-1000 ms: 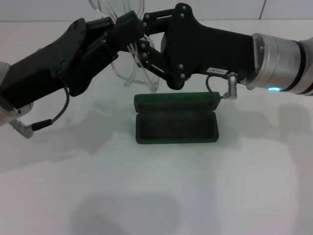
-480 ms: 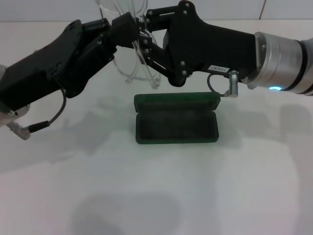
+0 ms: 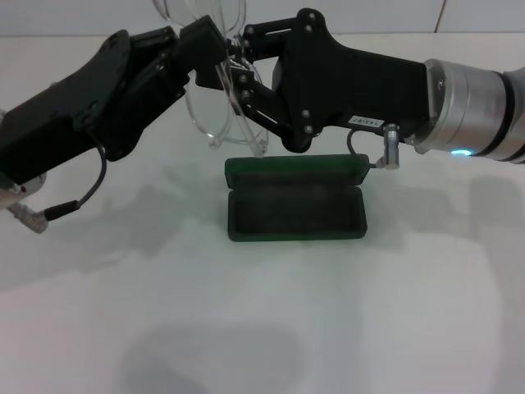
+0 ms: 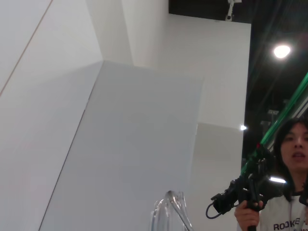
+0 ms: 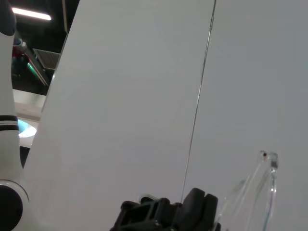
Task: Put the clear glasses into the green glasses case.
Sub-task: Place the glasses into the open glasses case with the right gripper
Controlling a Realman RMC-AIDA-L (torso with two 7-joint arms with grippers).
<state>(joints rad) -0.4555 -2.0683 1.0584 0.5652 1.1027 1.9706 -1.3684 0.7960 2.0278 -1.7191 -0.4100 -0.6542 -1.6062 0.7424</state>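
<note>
This looks like a robot test hall or lab, not a home. The work lies on a plain white surface (image 3: 262, 328) with bare white partition panels (image 4: 120, 120) rising behind the two claws. Beyond those panels, the left wrist view shows a dark high ceiling with a round spotlight (image 4: 282, 50) and a person (image 4: 293, 159) holding a handheld camera rig (image 4: 248, 190). The right wrist view shows a strip light (image 5: 31, 13) overhead.
</note>
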